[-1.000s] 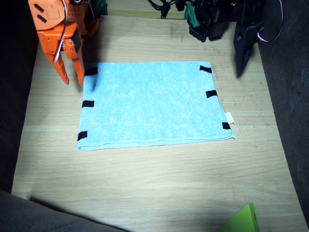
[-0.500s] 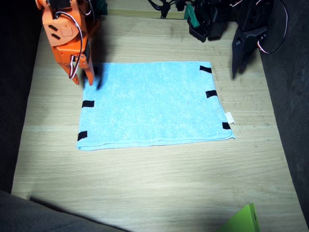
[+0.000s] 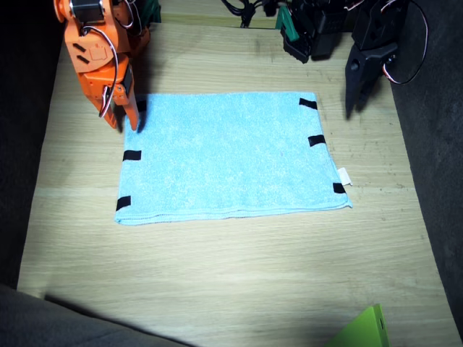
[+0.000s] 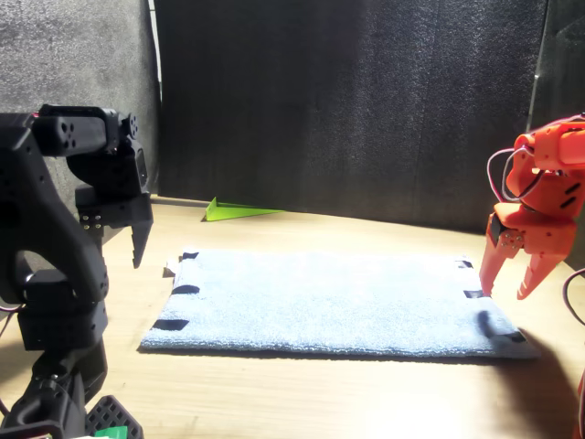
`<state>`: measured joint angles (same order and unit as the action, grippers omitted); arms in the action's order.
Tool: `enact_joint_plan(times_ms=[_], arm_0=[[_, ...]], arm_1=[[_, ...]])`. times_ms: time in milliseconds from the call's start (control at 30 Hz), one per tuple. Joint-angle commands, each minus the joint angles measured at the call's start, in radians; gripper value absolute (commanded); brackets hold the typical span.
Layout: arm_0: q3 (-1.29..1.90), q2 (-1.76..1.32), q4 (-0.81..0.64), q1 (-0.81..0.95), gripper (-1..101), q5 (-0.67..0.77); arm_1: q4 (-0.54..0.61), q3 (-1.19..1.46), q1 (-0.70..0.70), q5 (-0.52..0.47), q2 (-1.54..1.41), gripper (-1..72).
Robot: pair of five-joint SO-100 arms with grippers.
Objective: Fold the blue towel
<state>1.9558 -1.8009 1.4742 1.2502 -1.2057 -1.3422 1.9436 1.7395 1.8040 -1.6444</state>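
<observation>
The blue towel (image 3: 231, 155) lies flat and unfolded on the wooden table, with black tape marks on both short edges and a white tag at one corner. It also shows in the front view, towel (image 4: 329, 302). My orange right gripper (image 3: 124, 123) hangs open just above the towel's far corner by a tape mark, its two fingers apart, gripper (image 4: 505, 291). My black left gripper (image 3: 351, 105) hovers off the opposite short edge, beside the far corner, clear of the cloth. Its jaws look closed with nothing in them, gripper (image 4: 138, 251).
A bright green wedge (image 3: 365, 329) lies at the table's near corner, also seen as wedge (image 4: 242, 210). Cables and a black-and-green block (image 3: 304, 32) sit at the far table edge. Dark cloth surrounds the table (image 3: 217, 275).
My right gripper has turned and shifted onto the towel's far corner. My left gripper has drifted a little towards the towel's other short edge. The towel has not moved.
</observation>
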Motion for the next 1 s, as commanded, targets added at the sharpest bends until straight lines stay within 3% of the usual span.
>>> enact_joint_plan(times_ms=[0,667,733,833,967], arm_0=[[0.018,-0.063,-0.003,0.009,22,-0.003],[0.066,-0.12,-0.005,0.035,23,-0.026],[0.071,-0.124,-0.005,0.04,23,-0.032],[0.077,-0.126,-0.009,0.04,23,-0.032],[0.097,-0.133,-0.021,0.035,23,-0.035]], arm_1=[[-0.002,0.025,0.008,-0.006,-0.052,23.5],[-0.032,-0.123,0.015,-0.048,0.204,23.1],[-0.067,-0.169,0.018,-0.054,0.249,18.3],[-0.132,-0.242,0.028,-0.048,0.302,2.4],[-0.155,-0.256,0.037,-0.046,0.299,0.1]])
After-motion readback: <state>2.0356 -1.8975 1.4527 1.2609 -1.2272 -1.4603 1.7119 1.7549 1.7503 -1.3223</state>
